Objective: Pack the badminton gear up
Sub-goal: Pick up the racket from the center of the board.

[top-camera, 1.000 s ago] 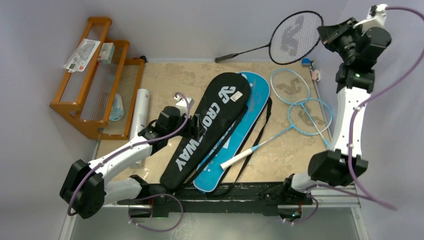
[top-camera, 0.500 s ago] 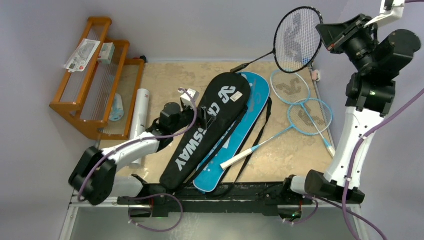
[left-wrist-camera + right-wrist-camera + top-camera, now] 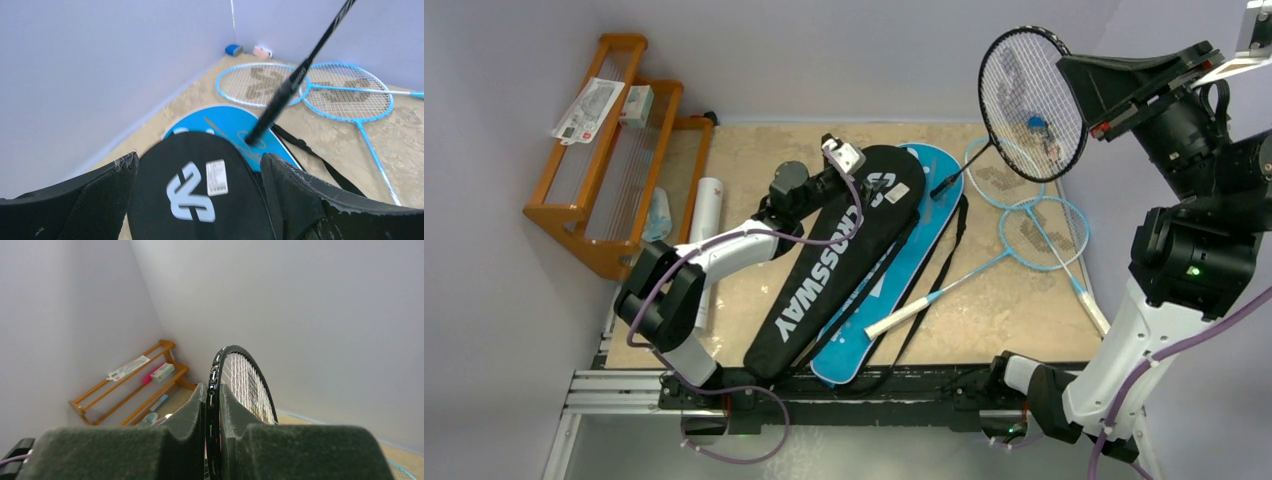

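Left jaws wide over black cover, right jaws tight on black racket, grip plain only wrist-side.

Orange wooden rack stands at left edge of beige tabletop, holding flat printed packet and small box. Small blue item and pink item lie in far right corner.

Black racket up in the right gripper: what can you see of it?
The black racket has a thin black frame, white strings, a slim black shaft and a dark handle. It hangs tilted in the air, head up, with the right gripper shut on its rim. The handle end points down at the blue cover; whether it touches is unclear.
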`<state>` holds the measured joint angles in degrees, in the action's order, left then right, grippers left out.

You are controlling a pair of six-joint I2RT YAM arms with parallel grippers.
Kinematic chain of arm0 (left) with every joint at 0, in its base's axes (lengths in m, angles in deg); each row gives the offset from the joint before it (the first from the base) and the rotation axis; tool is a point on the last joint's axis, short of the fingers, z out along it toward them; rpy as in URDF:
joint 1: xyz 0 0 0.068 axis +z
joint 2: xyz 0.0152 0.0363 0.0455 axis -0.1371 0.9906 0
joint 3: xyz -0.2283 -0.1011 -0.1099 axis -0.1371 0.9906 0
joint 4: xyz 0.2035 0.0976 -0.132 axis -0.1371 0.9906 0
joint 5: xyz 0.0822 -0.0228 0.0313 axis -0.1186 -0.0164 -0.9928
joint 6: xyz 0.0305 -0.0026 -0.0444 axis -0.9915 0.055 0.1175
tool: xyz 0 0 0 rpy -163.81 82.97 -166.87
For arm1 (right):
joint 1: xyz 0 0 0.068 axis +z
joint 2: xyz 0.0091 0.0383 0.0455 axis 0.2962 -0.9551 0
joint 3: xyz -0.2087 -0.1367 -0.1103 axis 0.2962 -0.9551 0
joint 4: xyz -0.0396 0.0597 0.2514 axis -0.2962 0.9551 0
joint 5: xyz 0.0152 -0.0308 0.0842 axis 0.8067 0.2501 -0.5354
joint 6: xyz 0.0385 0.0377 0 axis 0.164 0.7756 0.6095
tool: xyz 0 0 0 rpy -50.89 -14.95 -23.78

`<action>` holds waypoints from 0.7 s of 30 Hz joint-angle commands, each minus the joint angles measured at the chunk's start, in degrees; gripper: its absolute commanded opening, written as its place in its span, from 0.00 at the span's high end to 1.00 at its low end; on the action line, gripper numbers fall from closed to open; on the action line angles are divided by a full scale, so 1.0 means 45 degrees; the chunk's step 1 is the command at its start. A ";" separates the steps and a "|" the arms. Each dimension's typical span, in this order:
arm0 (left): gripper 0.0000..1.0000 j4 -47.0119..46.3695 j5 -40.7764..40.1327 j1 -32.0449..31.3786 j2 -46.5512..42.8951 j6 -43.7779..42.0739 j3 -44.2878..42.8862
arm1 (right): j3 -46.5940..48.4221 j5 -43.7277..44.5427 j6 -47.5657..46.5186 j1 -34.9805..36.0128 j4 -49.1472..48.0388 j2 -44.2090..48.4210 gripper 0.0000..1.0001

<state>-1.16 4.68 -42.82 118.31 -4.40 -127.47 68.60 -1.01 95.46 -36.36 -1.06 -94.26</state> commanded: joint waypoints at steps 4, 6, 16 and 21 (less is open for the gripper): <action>0.12 -0.0935 0.5931 0.0008 0.0888 -0.1667 -0.1065 | 0.0704 -0.1299 0.1393 0.0004 -0.1327 0.0046 1.00; 0.12 -0.1742 0.8100 0.0010 0.1115 -0.0851 -0.0835 | 0.0655 -0.1551 0.1762 -0.0016 -0.1675 0.0030 1.00; 0.12 -0.1920 0.7200 -0.0018 0.1811 -0.0735 -0.0776 | -0.0686 -0.2821 0.3877 -0.0001 -0.4347 0.0295 1.00; 0.15 -0.1747 0.7310 -0.0033 0.2449 -0.0525 -0.1233 | -0.1280 -0.2571 0.4412 0.0003 -0.4888 0.0414 1.00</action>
<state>-9.03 37.14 -42.84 127.34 -6.28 -130.01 63.92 -12.66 111.51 -36.36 -15.53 -93.25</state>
